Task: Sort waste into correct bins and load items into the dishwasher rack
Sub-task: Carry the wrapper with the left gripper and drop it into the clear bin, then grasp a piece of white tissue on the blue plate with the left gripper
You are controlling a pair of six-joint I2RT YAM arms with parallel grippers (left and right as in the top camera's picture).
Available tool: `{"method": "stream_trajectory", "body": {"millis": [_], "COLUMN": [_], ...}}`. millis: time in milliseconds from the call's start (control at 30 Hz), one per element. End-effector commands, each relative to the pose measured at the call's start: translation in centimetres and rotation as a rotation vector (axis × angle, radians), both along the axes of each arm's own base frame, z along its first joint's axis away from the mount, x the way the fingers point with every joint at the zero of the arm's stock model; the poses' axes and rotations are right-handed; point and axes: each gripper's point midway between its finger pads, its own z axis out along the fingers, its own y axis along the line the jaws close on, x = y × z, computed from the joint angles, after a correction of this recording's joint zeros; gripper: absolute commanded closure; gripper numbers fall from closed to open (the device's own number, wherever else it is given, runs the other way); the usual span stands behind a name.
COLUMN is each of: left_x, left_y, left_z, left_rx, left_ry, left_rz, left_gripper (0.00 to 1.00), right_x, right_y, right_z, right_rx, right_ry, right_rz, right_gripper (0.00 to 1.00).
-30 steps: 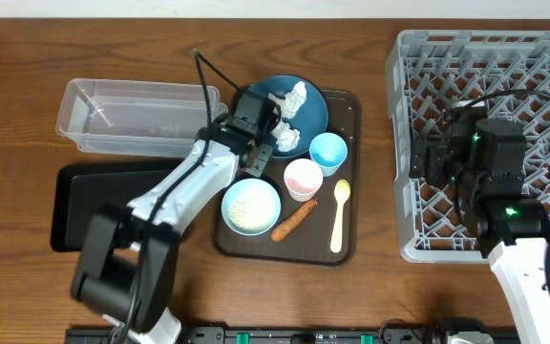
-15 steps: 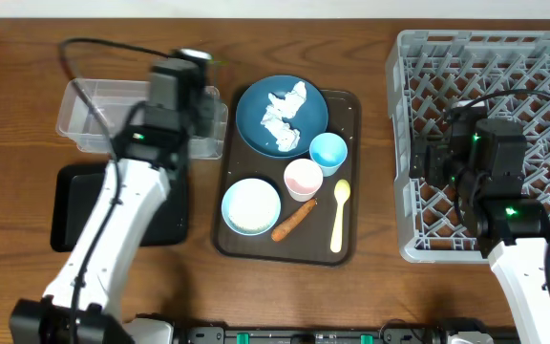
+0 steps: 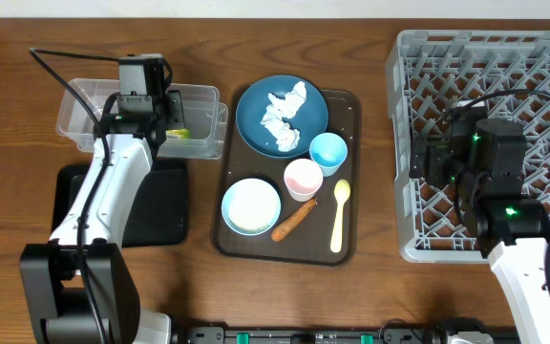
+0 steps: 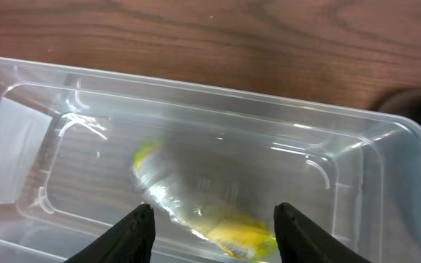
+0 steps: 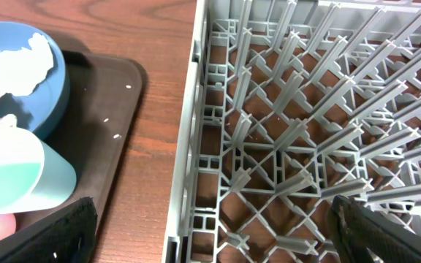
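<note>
My left gripper [image 3: 163, 127] [image 4: 214, 219] hangs open over the clear bin [image 3: 89, 107] [image 4: 196, 91]. The small yellow-green wrapper [image 3: 179, 133] [image 4: 196, 201] is inside that bin, blurred, below and free of the jaws. The black bin [image 3: 73, 205] lies in front of it. On the brown tray [image 3: 353, 103] are the dark blue plate [image 3: 254, 110] with white tissue [image 3: 285, 117], a bowl of rice [image 3: 251, 205], a blue cup [image 3: 327, 151], a pink cup [image 3: 303, 178], a yellow spoon [image 3: 339, 215] and an orange stick [image 3: 292, 222]. My right gripper [image 3: 424, 158] [image 5: 212, 212] stands wide open and empty over the left edge of the dishwasher rack [image 3: 418, 57] [image 5: 283, 146].
The grey rack fills the table's right side. A strip of bare wood separates it from the brown tray. My left arm stretches over the black bin.
My left arm swung from the blue plate leftward to the clear bin. Its jaws opened and the yellow-green wrapper dropped into the bin. The right arm has not moved.
</note>
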Motion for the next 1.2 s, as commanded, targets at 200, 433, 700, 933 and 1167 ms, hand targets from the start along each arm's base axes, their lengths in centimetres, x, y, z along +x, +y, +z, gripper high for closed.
{"method": "stream_trajectory", "body": {"millis": [200,433,700,933,1167], "left_x": [1.9,2.3,2.4,1.5,0.0], "left_y": [-8.9,-15.8,-21.0,-23.7,-24.0], "left_z": [6.2,4.3,-2.3,-5.8,-8.4], "left_rx": [-0.177,-0.196,-0.27,-0.314,-0.304], "left_ry": [-0.212,-0.206,-0.091,-0.015,0.079], "left_rz": [-0.262,-0.401,-0.466,-0.535,-0.536], "left_gripper": [0.41,0.33,0.29,0.29,0.29], "right_x": [0.3,0.3,0.3,0.3,0.2], "right_y": [0.2,0.2,0.2,0.2,0.2], "right_z": [0.9,0.9,0.9,0.9,0.8], "right_rx": [0.01,0.01,0.01,0.01,0.01], "right_ry": [-0.021,-0.02,-0.02,-0.019,-0.014], "right_rz": [-0.006,-0.006,-0.006,-0.006,-0.006], "right_gripper": [0.01,0.01,0.01,0.01,0.01]}}
